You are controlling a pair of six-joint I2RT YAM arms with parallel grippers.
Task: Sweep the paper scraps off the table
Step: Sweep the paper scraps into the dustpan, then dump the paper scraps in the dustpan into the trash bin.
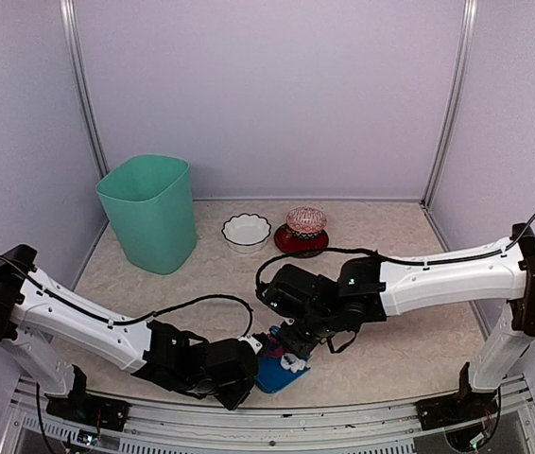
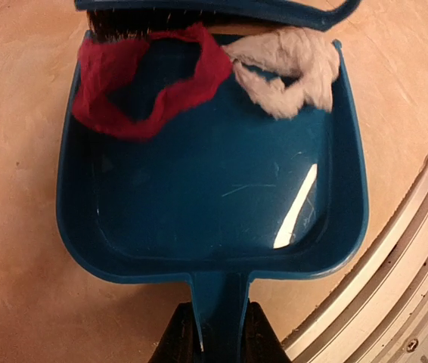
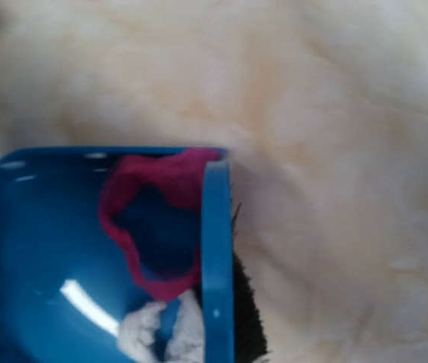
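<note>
On the beige table [image 1: 409, 331] lies a blue dustpan [image 2: 214, 189], flat near the front edge. My left gripper [image 2: 218, 321] is shut on its handle. A red paper scrap [image 2: 150, 83] and a white paper scrap [image 2: 289, 68] rest just inside the pan's mouth. The blue hand brush [image 2: 221, 9] stands across that mouth with its dark bristles against the scraps. From above, my right gripper [image 1: 298, 342] is shut on the brush, right over the pan [image 1: 280, 374]. The right wrist view shows the brush back [image 3: 215, 257], bristles [image 3: 248, 318], red scrap [image 3: 153, 219] and white scrap [image 3: 161, 333]; its own fingers are hidden.
A green bin [image 1: 149, 213] stands at the back left. A white bowl [image 1: 247, 231] and a red plate with a pink glass piece [image 1: 303, 232] sit at the back middle. The metal front rail [image 2: 418, 265] runs close by the pan's right side.
</note>
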